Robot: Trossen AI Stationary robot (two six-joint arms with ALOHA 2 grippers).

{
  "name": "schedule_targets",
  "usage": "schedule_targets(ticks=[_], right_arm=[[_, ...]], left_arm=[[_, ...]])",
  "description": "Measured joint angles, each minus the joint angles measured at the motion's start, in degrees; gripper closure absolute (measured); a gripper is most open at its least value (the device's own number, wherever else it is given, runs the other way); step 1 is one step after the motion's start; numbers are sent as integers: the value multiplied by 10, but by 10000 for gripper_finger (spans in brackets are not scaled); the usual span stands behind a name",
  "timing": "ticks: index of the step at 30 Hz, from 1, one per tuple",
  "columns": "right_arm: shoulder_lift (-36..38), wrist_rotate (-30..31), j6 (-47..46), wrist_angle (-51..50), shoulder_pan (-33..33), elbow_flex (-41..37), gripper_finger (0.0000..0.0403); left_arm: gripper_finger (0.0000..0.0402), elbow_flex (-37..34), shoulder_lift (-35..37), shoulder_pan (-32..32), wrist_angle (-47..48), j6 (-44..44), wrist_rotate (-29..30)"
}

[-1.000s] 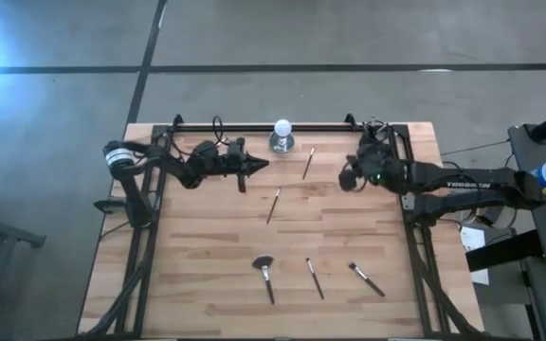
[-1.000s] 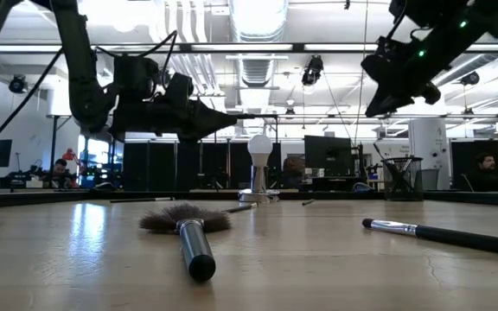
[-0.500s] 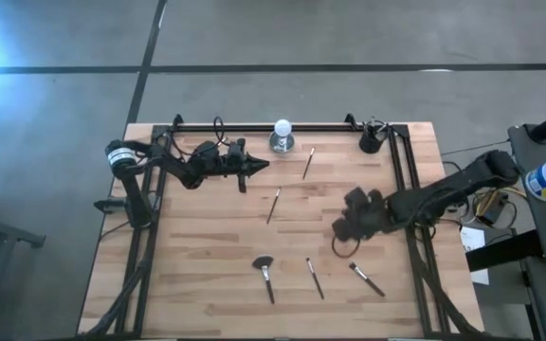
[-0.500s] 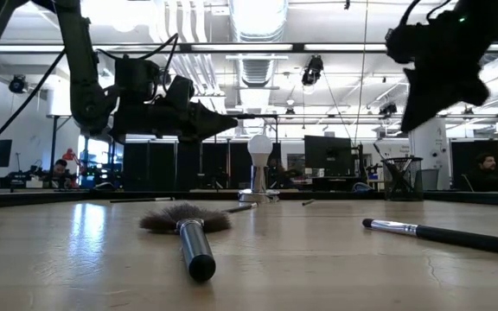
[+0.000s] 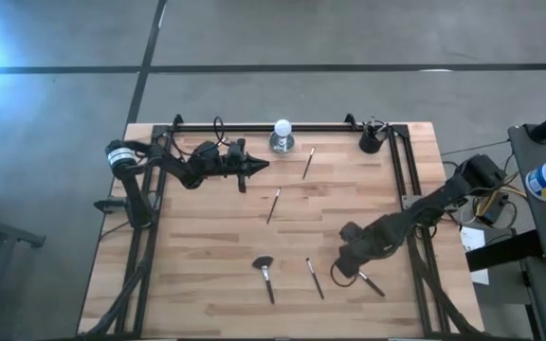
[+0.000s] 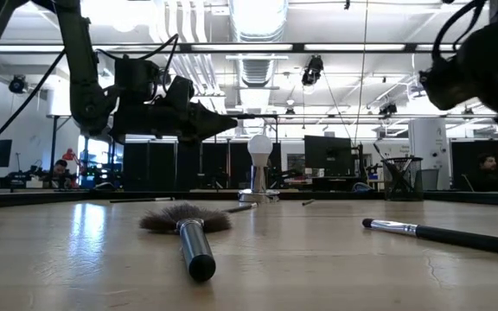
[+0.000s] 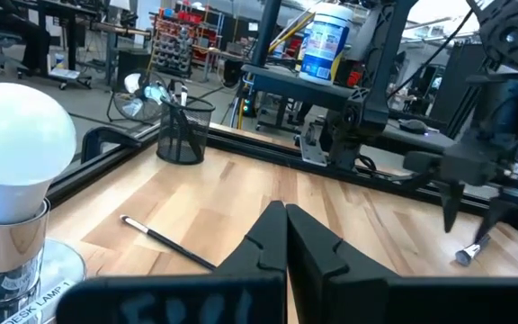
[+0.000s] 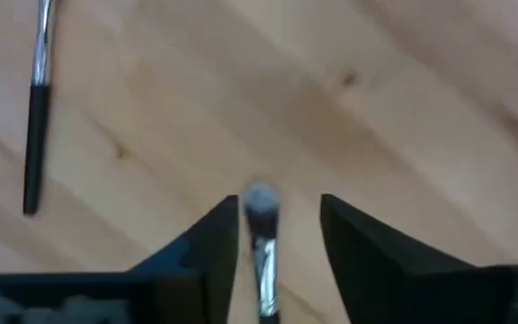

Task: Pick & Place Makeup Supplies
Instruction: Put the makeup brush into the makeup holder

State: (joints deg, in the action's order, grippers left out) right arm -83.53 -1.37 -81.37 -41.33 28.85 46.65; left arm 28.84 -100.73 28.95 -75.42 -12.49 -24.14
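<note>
Five makeup brushes lie flat on the wooden table: one by the lamp (image 5: 308, 163), one mid-table (image 5: 274, 205), a fan brush (image 5: 264, 275), a slim one (image 5: 315, 278) and a silver-ferruled one (image 5: 372, 284). My right gripper (image 5: 349, 268) points down, open, over that last brush; its fingers stand on either side of the bristle head (image 8: 261, 202), and in the left wrist view they hang just above it (image 7: 464, 256). My left gripper (image 5: 254, 166) hovers level and shut near the white ball lamp (image 5: 282, 135).
A black mesh cup (image 5: 371, 140) with more sticks stands at the far right corner. Black rails (image 5: 254, 127) run along the far edge and both sides. A bare stretch of wood lies between the mid-table brush and the near row.
My right gripper has swung from the far right corner by the cup toward the near edge and downward, tipping from slanted to pointing almost straight down over the silver-ferruled brush. The brushes have not moved.
</note>
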Motion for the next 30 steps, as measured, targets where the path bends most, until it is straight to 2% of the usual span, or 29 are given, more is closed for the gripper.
schedule_targets(ticks=[7, 14, 20, 26, 30], right_arm=[[-23, -6, -49, 7, 41, 0, 194], [-70, -3, -37, 46, 47, 0, 203], [-103, -12, -25, 54, 47, 3, 250], [-107, -13, 7, 29, 44, 17, 330], [-93, -6, 13, 56, 37, 17, 379]], left_arm=[[401, 0, 0, 0, 0, 0, 0], [401, 0, 0, 0, 1, 0, 0], [401, 0, 0, 0, 1, 0, 0], [401, 0, 0, 0, 2, 0, 0], [401, 0, 0, 0, 1, 0, 0]])
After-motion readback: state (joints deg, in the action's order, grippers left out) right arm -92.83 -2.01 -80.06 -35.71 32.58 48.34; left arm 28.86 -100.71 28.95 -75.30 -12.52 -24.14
